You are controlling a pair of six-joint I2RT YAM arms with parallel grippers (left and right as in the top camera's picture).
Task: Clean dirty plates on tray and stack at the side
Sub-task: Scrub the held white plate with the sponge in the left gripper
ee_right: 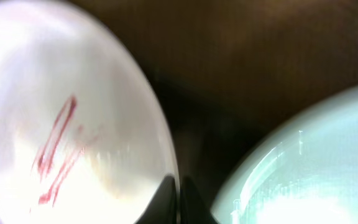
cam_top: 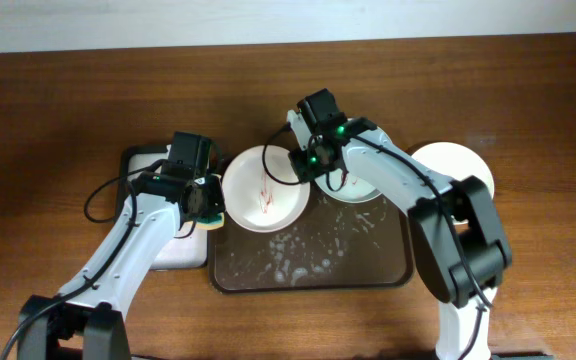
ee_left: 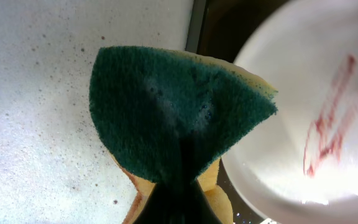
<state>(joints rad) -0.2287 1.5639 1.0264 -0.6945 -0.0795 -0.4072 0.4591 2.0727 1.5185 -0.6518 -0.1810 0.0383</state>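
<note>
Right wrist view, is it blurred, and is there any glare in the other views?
Right wrist: yes, smeared, the sauced plate soft-edged. Left wrist: sponge fairly sharp, that plate blown out near the bottom. Overhead: sharp, even light, faint sheen on the wet tray.

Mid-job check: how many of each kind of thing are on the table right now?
plates: 3 (red-streaked, partly hidden, off to the side)
trays: 2 (brown tray, white tray)
sponge: 1
Total: 6
</note>
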